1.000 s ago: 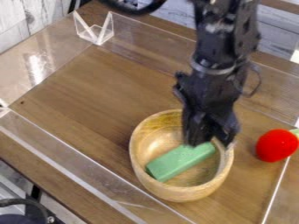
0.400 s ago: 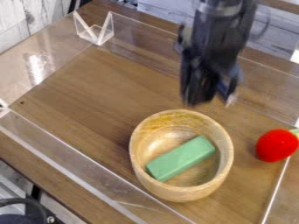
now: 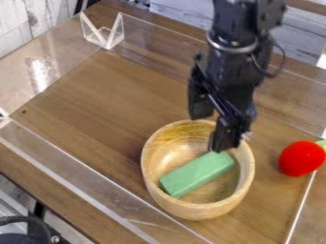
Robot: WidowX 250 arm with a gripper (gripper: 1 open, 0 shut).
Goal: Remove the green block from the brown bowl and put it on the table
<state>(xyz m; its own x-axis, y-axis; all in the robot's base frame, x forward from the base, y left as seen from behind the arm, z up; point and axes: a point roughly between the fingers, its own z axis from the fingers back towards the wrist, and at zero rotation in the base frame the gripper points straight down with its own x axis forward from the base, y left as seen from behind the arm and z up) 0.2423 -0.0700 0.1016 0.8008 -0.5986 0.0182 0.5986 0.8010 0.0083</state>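
With my jaws (image 3: 222,136) spread at the bowl's (image 3: 152,157) one o'clock, I should centre over the block (image 3: 197,173) before lowering.

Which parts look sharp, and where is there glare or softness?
Camera view: pale glare streaks on the clear acrylic wall; round light-brown wooden bowl reads clearly; dark robot gripper looks fairly sharp, its fingertips clearly visible.
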